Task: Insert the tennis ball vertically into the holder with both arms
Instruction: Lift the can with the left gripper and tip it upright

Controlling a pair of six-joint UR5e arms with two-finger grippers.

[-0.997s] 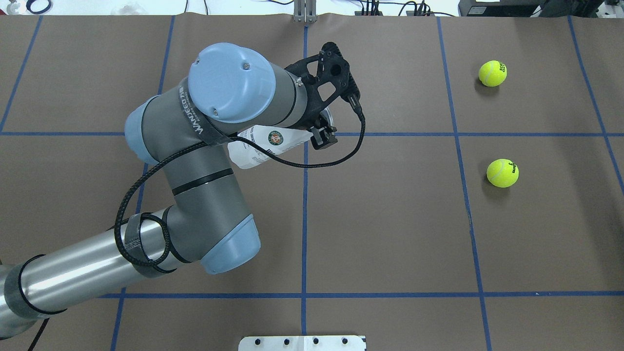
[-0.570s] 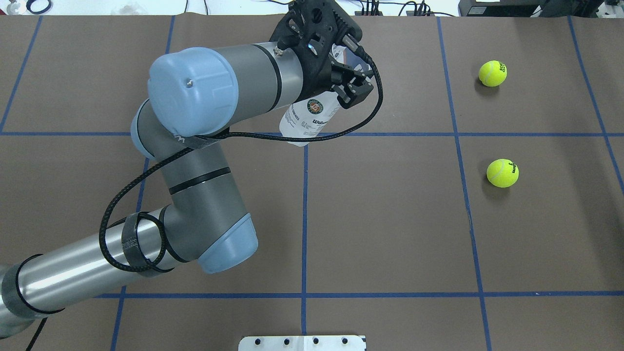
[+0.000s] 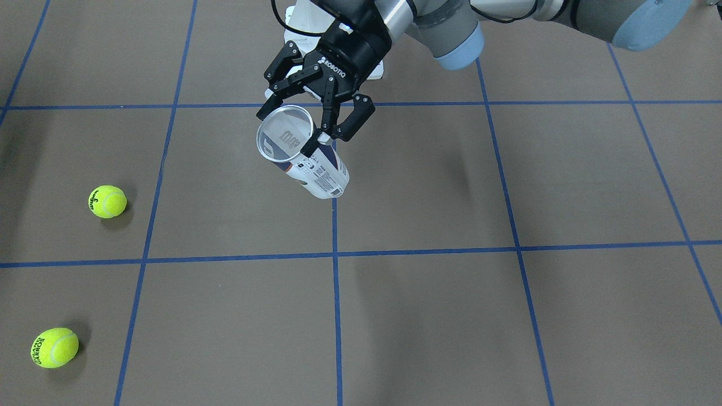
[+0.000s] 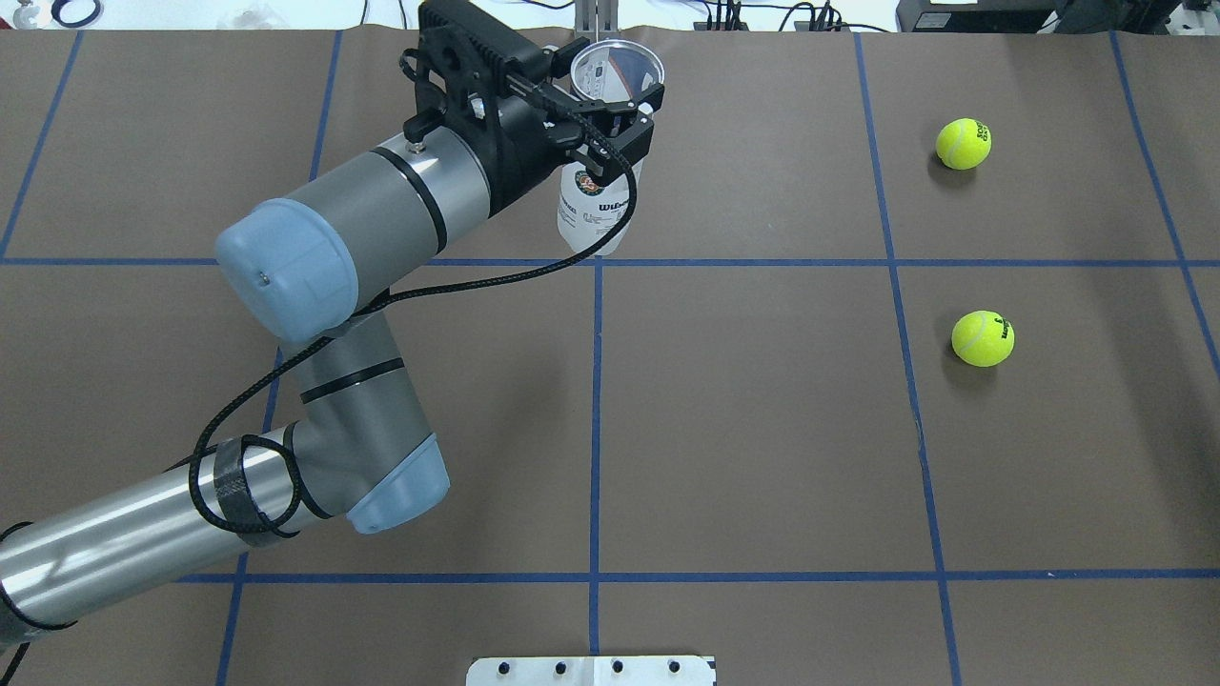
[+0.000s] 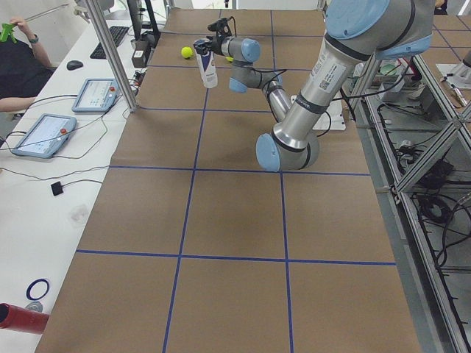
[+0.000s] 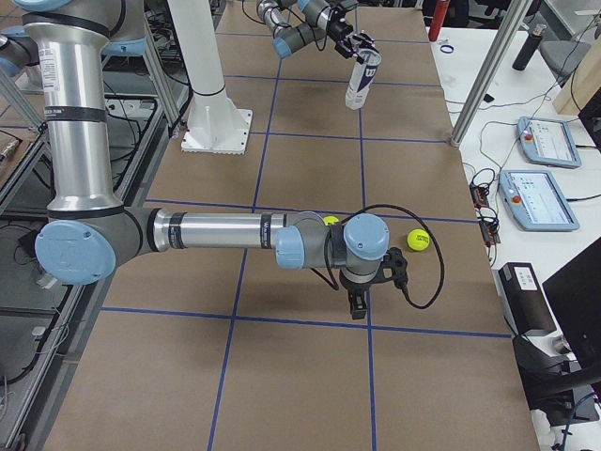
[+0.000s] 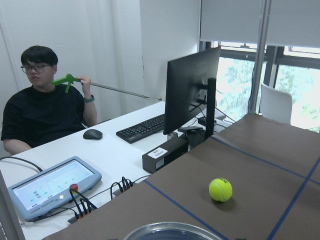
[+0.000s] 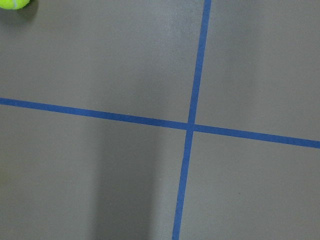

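My left gripper [image 4: 606, 103] is shut on the holder [image 4: 597, 211], a clear tube with a white and navy label. It grips the tube near the open rim and holds it almost upright above the table, mouth up. The front-facing view shows the gripper [image 3: 298, 133] around the tube [image 3: 321, 175], which looks empty. The rim [image 7: 170, 231] shows at the bottom of the left wrist view. Two tennis balls [image 4: 964, 143] [image 4: 983, 338] lie on the table's right side. My right gripper [image 6: 358, 308] hovers near the balls [image 6: 418, 241]; I cannot tell whether it is open.
The brown table carries a blue tape grid. A white pedestal base [image 4: 591, 670] sits at the near edge. An operator [image 7: 42, 115] sits beyond the far edge with a monitor [image 7: 192, 90] and tablets [image 6: 545, 199]. One ball [image 8: 12, 2] shows at the right wrist view's corner.
My left arm has swung the holder from lying tilted to nearly upright, mouth up, and carried it toward the table's far edge. The balls have not moved.
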